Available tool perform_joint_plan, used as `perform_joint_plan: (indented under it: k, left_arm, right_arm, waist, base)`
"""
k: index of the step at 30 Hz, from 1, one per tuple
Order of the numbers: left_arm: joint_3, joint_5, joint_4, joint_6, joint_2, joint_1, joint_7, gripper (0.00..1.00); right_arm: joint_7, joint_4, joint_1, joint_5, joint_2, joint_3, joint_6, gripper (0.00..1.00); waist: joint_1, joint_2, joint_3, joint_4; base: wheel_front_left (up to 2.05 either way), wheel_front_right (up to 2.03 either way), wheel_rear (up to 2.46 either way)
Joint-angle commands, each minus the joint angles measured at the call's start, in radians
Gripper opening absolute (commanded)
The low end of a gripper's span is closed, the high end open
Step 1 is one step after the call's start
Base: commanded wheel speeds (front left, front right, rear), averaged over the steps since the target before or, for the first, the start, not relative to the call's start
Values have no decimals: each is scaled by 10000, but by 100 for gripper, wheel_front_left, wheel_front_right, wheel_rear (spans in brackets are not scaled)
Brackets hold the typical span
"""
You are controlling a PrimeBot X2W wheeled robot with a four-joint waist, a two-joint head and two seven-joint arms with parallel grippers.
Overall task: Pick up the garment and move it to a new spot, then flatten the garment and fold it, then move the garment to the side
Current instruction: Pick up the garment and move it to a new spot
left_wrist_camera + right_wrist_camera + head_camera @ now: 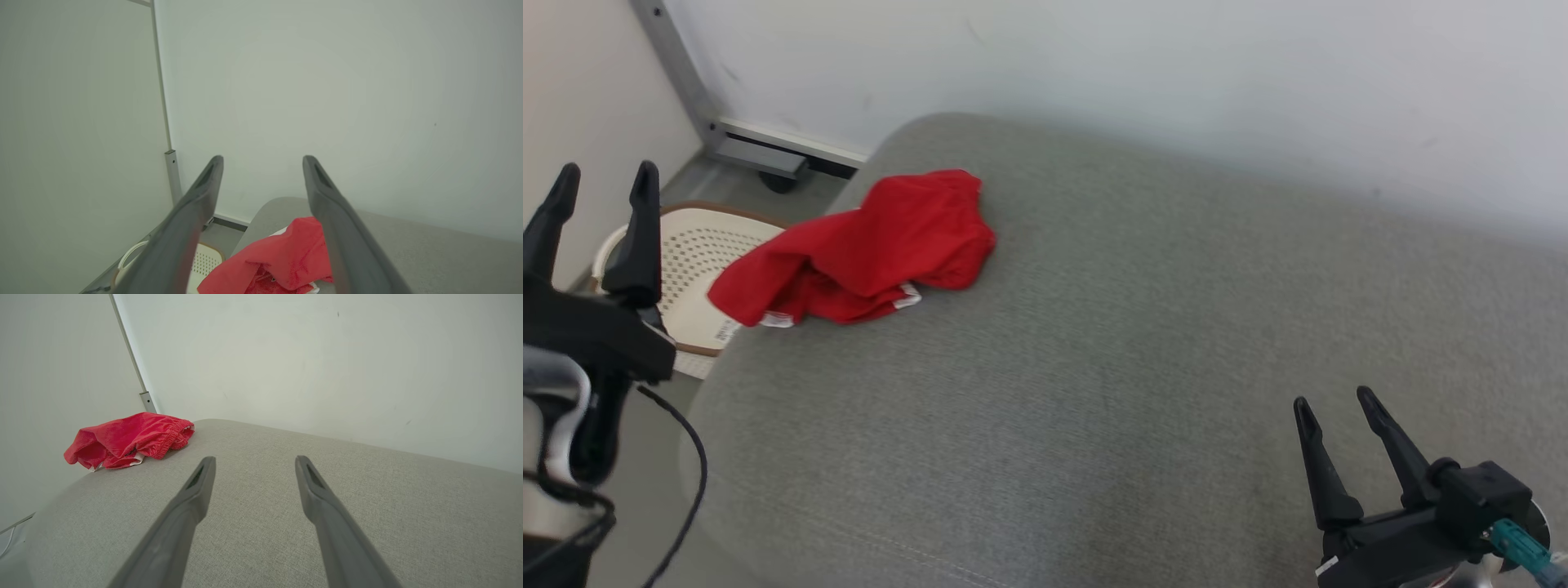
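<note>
left gripper point(603, 181) spread wide, empty, right gripper point(1335, 400) likewise

I can read no word, number or brand mark anywhere. The closest thing to print is a small white tag point(726, 331), left of centre in my head view, just at the lower left corner of the red garment point(866, 245). It carries rows of fine dark marks, too small and blurred for me to make out. I cannot tell whether the tag is sewn to the cloth.
</note>
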Motion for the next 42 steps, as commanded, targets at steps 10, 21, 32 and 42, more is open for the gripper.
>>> perform_joint_plan:
  k: [10, 21, 32, 42]
  left_arm:
    - [-502, -1209, 3507, -867, 2, -2157, 1306, 100]
    - [-1102, -2292, 5786, -953, 546, -3245, 1788, 100]
    - [-1726, -3180, 7179, -957, 1082, -3581, 1964, 100]
    - [-2053, -3087, 8209, -953, 1006, -4028, 721, 0]
  right_arm:
    - [-27, -106, -901, -180, -32, 133, -4, 100]
    - [-113, -209, -1559, -327, -29, 260, -4, 100]
    - [-265, -144, -1872, -264, -27, 372, -4, 100]
    - [-315, -34, -1959, -101, -27, 270, -4, 100]
  waist:
    - [0, 0, 2359, -2404]
    - [0, 0, 3732, -3455]
    - [0, 0, 4355, -3968]
    - [0, 0, 4291, -3856]
  base:
    - [0, 0, 0]
    - [0, 0, 0]
    - [0, 0, 0]
    - [0, 0, 0]
